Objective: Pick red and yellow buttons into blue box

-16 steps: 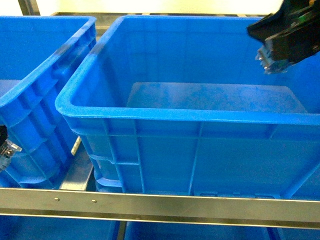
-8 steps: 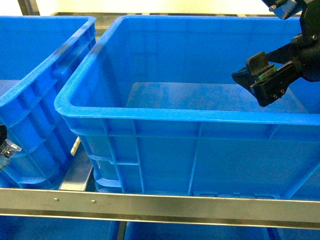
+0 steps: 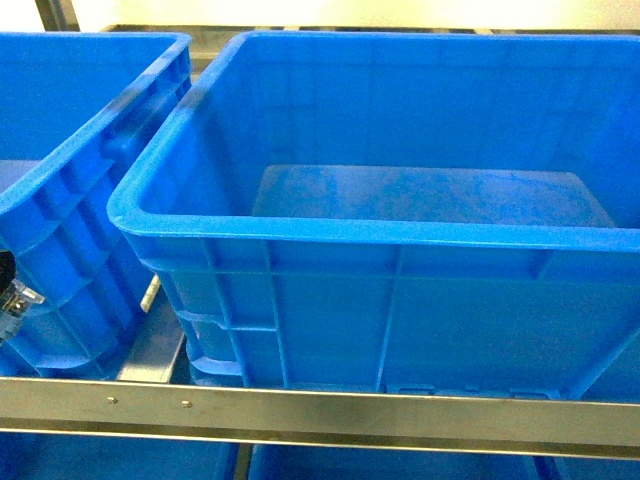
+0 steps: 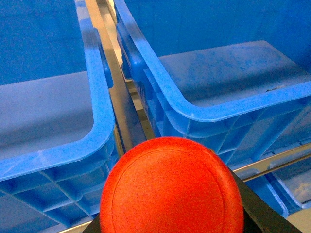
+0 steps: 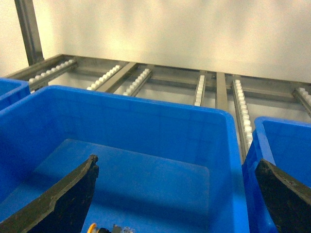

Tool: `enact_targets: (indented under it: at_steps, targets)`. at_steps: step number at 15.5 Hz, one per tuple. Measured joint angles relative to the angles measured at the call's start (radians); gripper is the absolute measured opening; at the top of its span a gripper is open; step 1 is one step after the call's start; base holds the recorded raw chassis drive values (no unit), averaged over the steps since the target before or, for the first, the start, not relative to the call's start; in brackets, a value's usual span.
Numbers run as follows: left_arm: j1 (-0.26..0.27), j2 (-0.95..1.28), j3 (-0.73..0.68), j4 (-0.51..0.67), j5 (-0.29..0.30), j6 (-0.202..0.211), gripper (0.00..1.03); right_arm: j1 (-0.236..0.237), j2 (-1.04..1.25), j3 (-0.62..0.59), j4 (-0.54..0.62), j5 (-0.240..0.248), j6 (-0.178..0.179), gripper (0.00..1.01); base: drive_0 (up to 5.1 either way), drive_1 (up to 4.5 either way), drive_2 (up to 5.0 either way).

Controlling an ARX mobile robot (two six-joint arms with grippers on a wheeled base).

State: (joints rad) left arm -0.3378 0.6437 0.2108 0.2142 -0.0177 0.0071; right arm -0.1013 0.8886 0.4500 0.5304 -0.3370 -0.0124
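Your left claw hangs low in front of the crates, over the gap between two of them. It is clamped on the red mushroom-capped push-button, whose smooth, domed, matte cap fills the bottom of the left wrist view and hides most of the black fingers behind it. In the head view you see only a sliver of this claw at the far left edge, with a clear plastic piece showing there.

Your right claw is out of the head view. Its own camera shows it raised above the large deep blue plastic crate, looking down into it. Its two dark, curved fingers are spread wide with nothing between them.

The crate has a thick rolled rim, ribbed outer walls and a flat, scuffed, dusty floor. At the very bottom edge of the right wrist view, a scrap of yellow beside a clear piece lies on that floor. It looks like the yellow push-button, though the frame cuts off most of it.

Count two buttons: one red in your left claw, one yellow in the crate. The right wrist view shows three crates: the big one, a second blue crate on the left and a third blue crate on the right. A flat brushed-metal rail crosses in front, and six lines of white rollers sit in grey metal tracks behind.
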Motion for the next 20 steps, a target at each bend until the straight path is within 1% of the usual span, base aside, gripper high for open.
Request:
enact_targets:
  at_steps: [1,2,3,4,6,14,15,16,18,20]
  targets:
    - [0.0,0.0,0.0,0.0,0.0,0.0,0.33,-0.002,-0.283,-0.178,-0.106,0.027,0.076,0.98,0.0,0.0,0.0]
    - [0.0,0.0,0.0,0.001,0.0,0.0,0.33,0.026,-0.404,-0.207,-0.196,0.065,0.091,0.98,0.0,0.0,0.0]
    - [0.0,0.0,0.0,0.0,0.0,0.0,0.33,0.058,-0.438,-0.21,-0.21,0.089,0.091,0.98,0.0,0.0,0.0]
    - [0.0,0.0,0.0,0.0,0.0,0.0,0.33,0.079,-0.449,-0.21,-0.211,0.101,0.09,0.98,0.0,0.0,0.0]
    - [0.0,0.0,0.0,0.0,0.0,0.0,0.33,0.092,-0.451,-0.213,-0.195,0.101,0.09,0.98,0.0,0.0,0.0]
    - [0.0,0.004,0.0,0.005,0.0,0.0,0.33,0.095,-0.444,-0.217,-0.191,0.101,0.09,0.98,0.0,0.0,0.0]
    - [0.003,0.037,0.014,0.044,-0.001,0.0,0.33,0.095,-0.445,-0.217,-0.189,0.101,0.09,0.98,0.0,0.0,0.0]
    - [0.008,0.084,0.057,0.056,0.015,0.0,0.33,0.095,-0.445,-0.217,-0.189,0.101,0.09,0.98,0.0,0.0,0.0]
    - [0.02,0.204,0.193,0.116,0.075,-0.001,0.33,0.095,-0.445,-0.217,-0.19,0.101,0.09,0.98,0.0,0.0,0.0]
    - [0.012,0.306,0.32,0.13,0.11,-0.008,0.33,0.095,-0.445,-0.217,-0.19,0.101,0.09,0.98,0.0,0.0,0.0]
